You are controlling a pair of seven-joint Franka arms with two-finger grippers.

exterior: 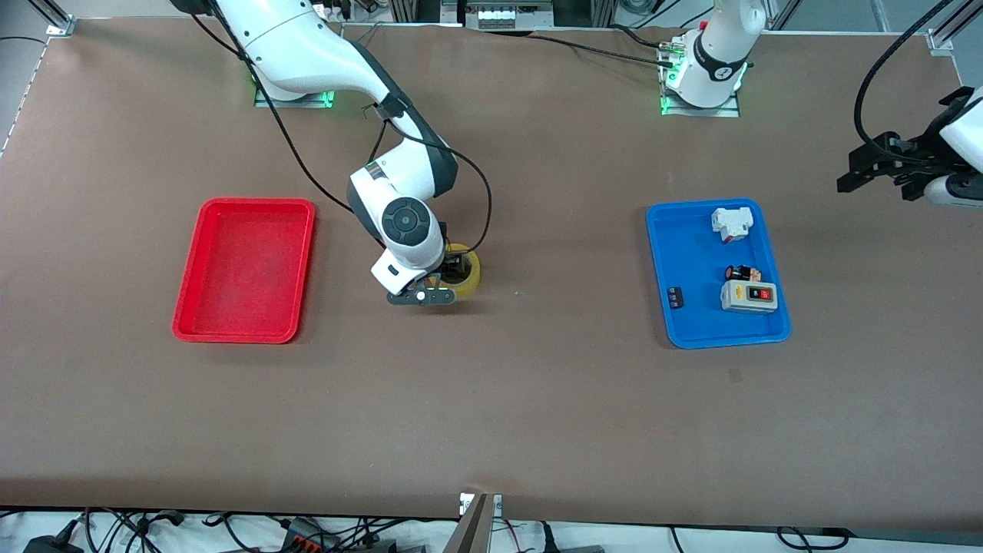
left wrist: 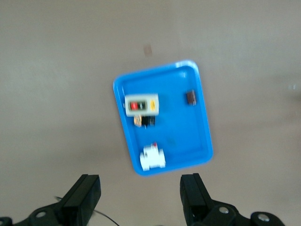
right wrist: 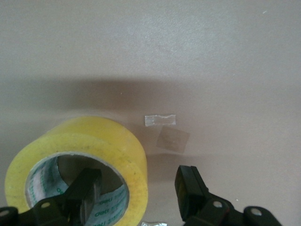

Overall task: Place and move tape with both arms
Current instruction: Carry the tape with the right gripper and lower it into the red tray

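Your right gripper [exterior: 453, 278] straddles the wall of the tape [right wrist: 80, 165], one finger [right wrist: 84, 188] in the hole, one outside, not yet clenched. The tape lies flat on the surface [exterior: 537, 399] under it. If the closing is off-centre, the roll can slide or tip. Your left gripper [left wrist: 141, 200] waits released above the blue tray [left wrist: 200, 117]. I count one tape, two trays, four items in the blue one.

The counter [exterior: 537, 399] was lit evenly from overhead, pretty bright, with no harsh glare seen anywhere. A soft shadow was thrown beside the tape [right wrist: 80, 165] in the right wrist view, where focus was decent. The left wrist view was slightly soft, the blue tray [left wrist: 200, 117] still looking clear. Green glows were noticed at both arm bases.
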